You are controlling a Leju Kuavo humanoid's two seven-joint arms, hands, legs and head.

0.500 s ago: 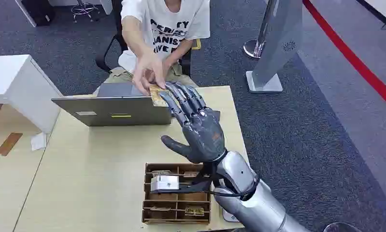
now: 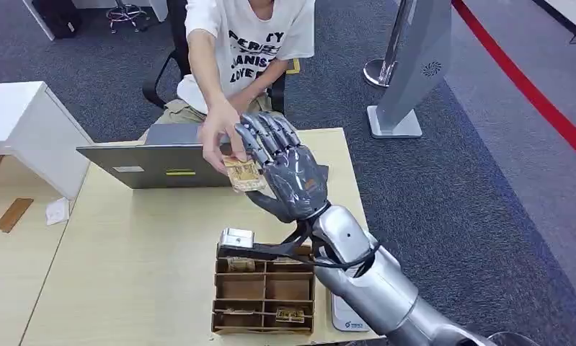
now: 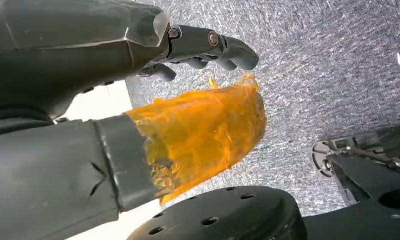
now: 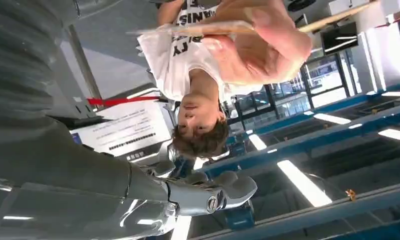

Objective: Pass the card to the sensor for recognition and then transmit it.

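The card (image 2: 242, 174) is being offered by the person's hand (image 2: 218, 137) just left of the right hand (image 2: 288, 176), whose fingers are extended and spread, apparently not yet gripping it. The handover step is judged underway; next, closing the right hand on the card is called for.

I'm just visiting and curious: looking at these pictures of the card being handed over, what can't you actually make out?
- Card, head view: print too small to read; whether the right robot hand grips it is unclear, since the person's hand covers one edge.
- Laptop, head view: its screen faces away.
- Left robot hand, left wrist view: fingers partly hidden behind an orange-wrapped thumb; grip unclear.
- Wooden tray, head view: contents too small to identify.
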